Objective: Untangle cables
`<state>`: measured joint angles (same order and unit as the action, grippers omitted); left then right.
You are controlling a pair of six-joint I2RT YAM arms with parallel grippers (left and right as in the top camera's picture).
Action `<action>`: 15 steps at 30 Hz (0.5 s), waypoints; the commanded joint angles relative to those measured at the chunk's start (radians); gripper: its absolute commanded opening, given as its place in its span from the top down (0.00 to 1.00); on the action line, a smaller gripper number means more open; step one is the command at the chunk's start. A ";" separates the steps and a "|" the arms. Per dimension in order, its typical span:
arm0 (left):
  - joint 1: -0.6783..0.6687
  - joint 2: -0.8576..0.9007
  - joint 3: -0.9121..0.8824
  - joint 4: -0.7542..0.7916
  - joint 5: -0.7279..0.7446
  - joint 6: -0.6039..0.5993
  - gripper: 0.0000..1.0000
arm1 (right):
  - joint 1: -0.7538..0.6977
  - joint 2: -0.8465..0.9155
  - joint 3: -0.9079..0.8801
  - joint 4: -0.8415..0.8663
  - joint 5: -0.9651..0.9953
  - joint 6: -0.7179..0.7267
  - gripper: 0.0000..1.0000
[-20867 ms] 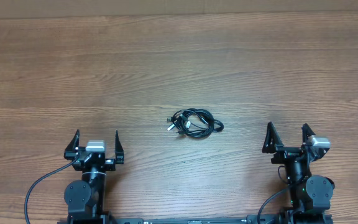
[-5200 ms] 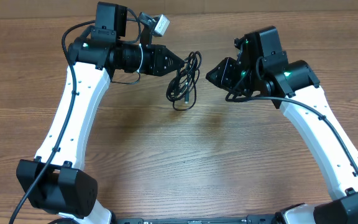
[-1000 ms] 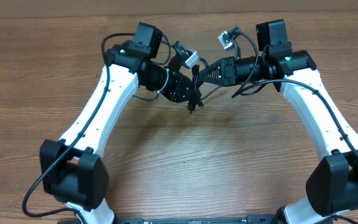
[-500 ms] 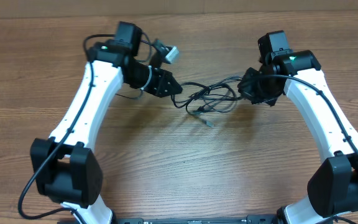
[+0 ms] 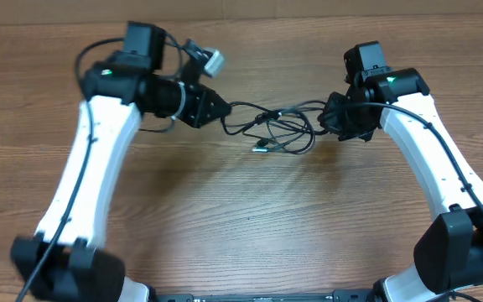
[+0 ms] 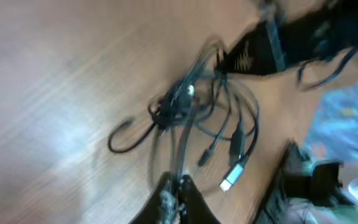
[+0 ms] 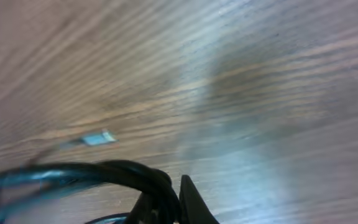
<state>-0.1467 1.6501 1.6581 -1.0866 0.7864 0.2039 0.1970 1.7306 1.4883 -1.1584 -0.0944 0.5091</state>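
Cables (image 5: 279,130) stretching between both pincers, well above the desk (image 5: 241,226).
You are pinching one strand in the left pincer (image 5: 224,108) and another in the right pincer (image 5: 329,118), each pressed together on cord. These thin cords are looking light, limp and slippery, so take hold close beside the knot (image 6: 169,106).

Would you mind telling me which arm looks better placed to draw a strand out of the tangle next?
Probably left: the left gripper pinches one strand leading out of the cables, while the right gripper clamps the bunched loops, anchoring them.
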 commanded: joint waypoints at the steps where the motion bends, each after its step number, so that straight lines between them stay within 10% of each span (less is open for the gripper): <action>1: 0.076 -0.207 0.073 0.033 0.023 -0.083 0.96 | -0.024 0.011 -0.039 -0.011 0.101 0.037 0.96; 8: 0.076 -0.331 0.073 0.050 0.018 -0.112 0.96 | -0.023 0.015 -0.106 0.015 -0.011 -0.051 0.96; 15: 0.074 -0.241 0.072 0.002 0.018 -0.111 0.96 | 0.000 0.009 -0.101 0.089 -0.700 -0.551 0.75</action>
<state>-0.0658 1.3514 1.7359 -1.0668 0.7990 0.1062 0.1806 1.7462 1.3796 -1.0691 -0.4305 0.2169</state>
